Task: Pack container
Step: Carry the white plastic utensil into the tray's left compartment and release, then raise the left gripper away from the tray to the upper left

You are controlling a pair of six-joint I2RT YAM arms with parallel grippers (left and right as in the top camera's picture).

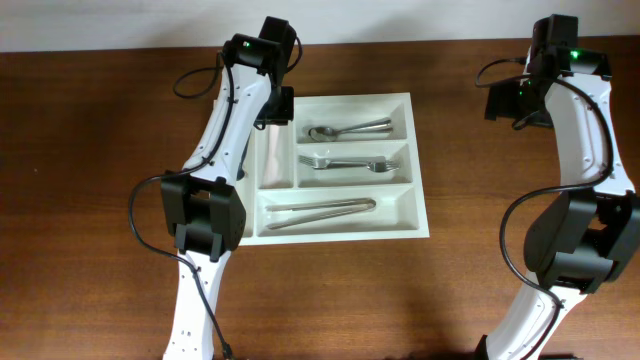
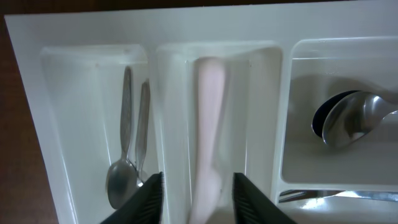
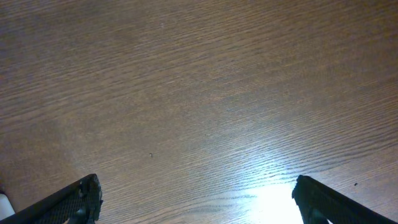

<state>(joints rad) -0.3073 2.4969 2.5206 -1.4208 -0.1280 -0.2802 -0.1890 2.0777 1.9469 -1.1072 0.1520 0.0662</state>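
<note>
The white cutlery tray, the container [image 1: 422,200], lies mid-table; it fills the left wrist view [image 2: 25,74]. My left gripper [image 2: 196,179] hovers over its far-left end [image 1: 272,108], jaws apart over the second narrow slot. A pale pinkish, blurred utensil handle [image 2: 209,112] lies lengthwise in that slot between the jaws; neither finger visibly touches it. Two small spoons [image 2: 127,155] lie in the outer narrow slot. My right gripper [image 3: 196,193] is wide open and empty over bare wood, far right of the tray [image 1: 515,100].
The long compartments hold large spoons [image 1: 350,130], forks [image 1: 345,161] and metal tongs [image 1: 320,212]. The spoon bowls [image 2: 354,118] and fork tines [image 2: 305,196] also show in the left wrist view. Dark wooden tabletop [image 1: 100,150] surrounds the tray.
</note>
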